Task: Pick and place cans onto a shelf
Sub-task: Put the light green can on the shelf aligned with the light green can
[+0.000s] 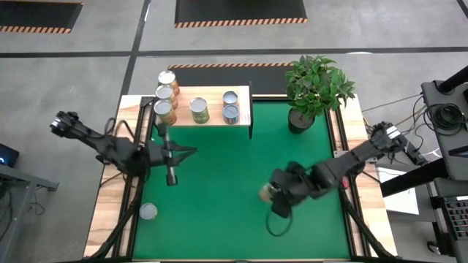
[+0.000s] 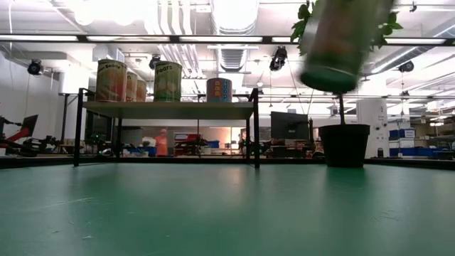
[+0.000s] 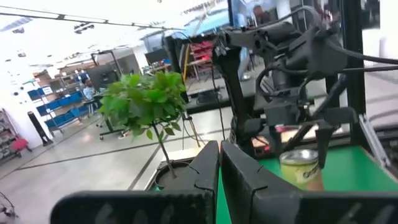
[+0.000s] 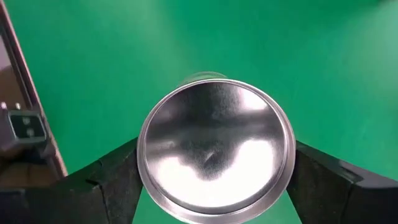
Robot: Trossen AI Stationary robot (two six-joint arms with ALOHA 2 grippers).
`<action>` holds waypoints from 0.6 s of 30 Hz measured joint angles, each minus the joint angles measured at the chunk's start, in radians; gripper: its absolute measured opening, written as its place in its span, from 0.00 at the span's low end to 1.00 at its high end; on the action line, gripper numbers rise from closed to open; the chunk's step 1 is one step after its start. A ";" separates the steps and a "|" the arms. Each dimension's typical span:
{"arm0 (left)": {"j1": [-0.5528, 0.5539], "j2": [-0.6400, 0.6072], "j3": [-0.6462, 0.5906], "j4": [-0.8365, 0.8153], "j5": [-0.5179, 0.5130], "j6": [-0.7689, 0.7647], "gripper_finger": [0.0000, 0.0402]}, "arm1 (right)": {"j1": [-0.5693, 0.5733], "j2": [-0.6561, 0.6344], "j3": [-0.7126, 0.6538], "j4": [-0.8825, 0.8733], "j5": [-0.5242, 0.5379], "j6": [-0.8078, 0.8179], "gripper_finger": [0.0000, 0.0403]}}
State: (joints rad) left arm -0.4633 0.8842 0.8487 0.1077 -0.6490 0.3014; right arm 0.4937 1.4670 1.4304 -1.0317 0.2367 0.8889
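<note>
The right gripper [image 4: 214,180] pinches a can [image 4: 216,149] above the mat, the shelf [image 1: 212,117] well away toward the left arm, whose fingers are pressed together.

- You could not read any whole word here.
- The cans [image 2: 135,80] on the shelf [image 2: 168,107] carried printed labels in the low view, but the lettering stayed too small and soft for you to make out.
- The held can [image 3: 301,167] showed a label in the left wrist view, with no legible text.
</note>
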 joint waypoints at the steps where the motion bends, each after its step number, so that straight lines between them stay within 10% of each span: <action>1: 0.000 -0.019 -0.009 0.000 0.000 -0.012 0.00 | -0.026 0.014 0.032 0.001 0.000 -0.064 0.77; 18: 0.000 -0.186 -0.103 0.016 0.005 -0.076 0.00 | -0.356 0.402 0.715 -0.016 -0.002 -0.940 0.77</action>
State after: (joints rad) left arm -0.4637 0.6979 0.7452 0.1242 -0.6441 0.2256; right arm 0.1377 1.8689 2.1453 -1.0480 0.2350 -0.0515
